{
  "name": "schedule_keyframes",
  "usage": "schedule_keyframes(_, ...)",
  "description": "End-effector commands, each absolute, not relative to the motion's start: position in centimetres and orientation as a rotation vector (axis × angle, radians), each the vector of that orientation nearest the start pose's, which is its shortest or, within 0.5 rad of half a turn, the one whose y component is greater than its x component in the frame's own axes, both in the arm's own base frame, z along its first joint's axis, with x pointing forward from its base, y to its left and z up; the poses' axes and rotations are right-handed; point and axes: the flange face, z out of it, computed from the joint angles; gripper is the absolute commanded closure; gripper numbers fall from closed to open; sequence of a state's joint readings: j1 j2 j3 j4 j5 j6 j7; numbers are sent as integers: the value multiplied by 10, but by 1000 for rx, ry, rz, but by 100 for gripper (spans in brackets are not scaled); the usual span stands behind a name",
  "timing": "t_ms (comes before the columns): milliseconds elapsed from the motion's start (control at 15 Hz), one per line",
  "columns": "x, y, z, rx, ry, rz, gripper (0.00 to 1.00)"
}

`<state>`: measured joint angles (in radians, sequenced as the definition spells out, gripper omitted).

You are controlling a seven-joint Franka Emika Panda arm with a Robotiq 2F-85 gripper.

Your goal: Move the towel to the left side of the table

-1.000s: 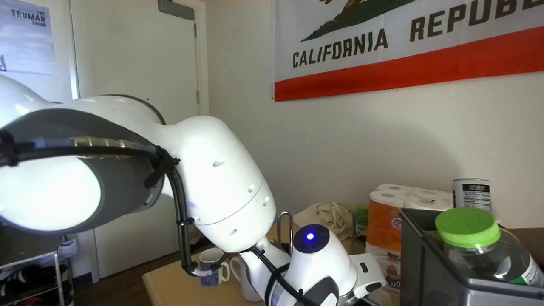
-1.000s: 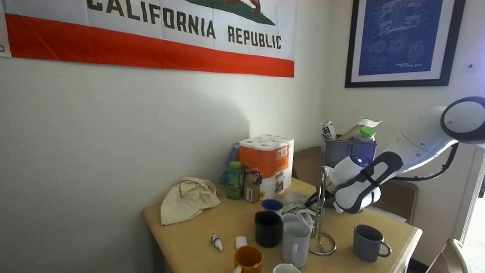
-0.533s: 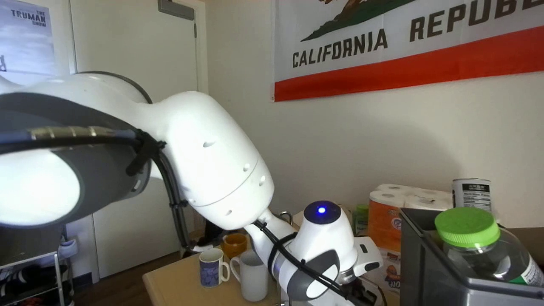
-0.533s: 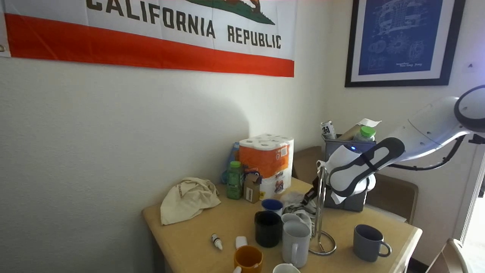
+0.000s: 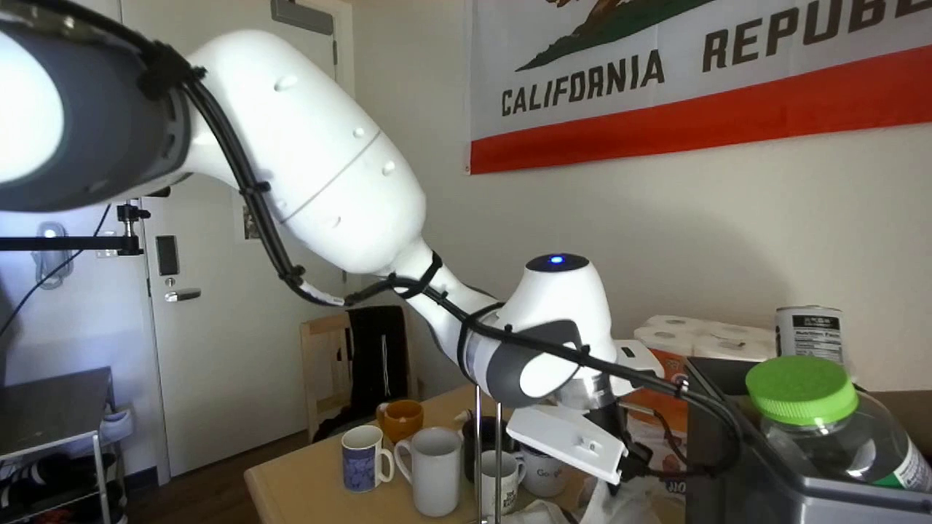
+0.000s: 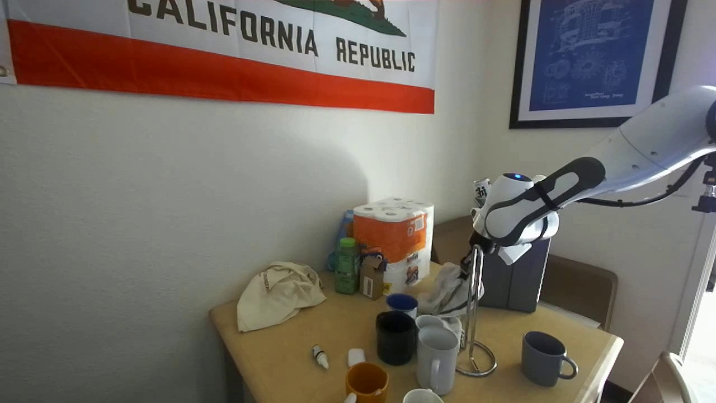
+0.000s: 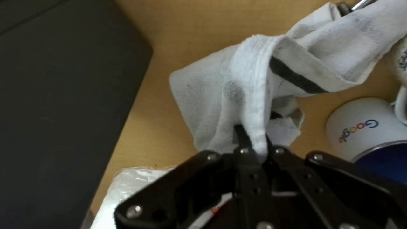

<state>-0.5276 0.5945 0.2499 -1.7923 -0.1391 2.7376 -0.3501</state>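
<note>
Pinching the towel (image 7: 249, 76) by its raised fold in my closed gripper (image 7: 255, 136), between the dark bin (image 7: 70, 111) and the Google mug (image 7: 353, 124), I expect soft, light cloth, well held there.

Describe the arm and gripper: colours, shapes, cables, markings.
The arm is white with rounded links and dark grey panels. Black cables run along its outside, strapped on with black bands. A blue light glows in a dark round cap; near the wrist is a silver collar. The gripper is black and angular, with silver screws. I can read no lettering on either.
</note>
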Motion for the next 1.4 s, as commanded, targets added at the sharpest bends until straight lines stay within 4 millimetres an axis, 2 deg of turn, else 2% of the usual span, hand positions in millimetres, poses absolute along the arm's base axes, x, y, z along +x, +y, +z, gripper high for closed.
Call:
schedule_keyframes(0, 636, -185, 304, -3114, -322, -431, 98)
schedule_keyframes(200, 627, -182, 334, -3113, -392, -332, 98)
schedule_keyframes(400, 620, -182, 379, -3192, -446, -341, 98)
schedule_keyframes(600, 622, -173, 418, -3240, -521, -475, 98)
schedule_keyframes(800, 631, -150, 452, -3258, -683, -701, 98)
schedule_keyframes(1000, 644, -117, 468, -3212, -814, -963, 98)
schedule_keyframes(1333, 659, -44, 462, -3005, -995, -1411, 98)
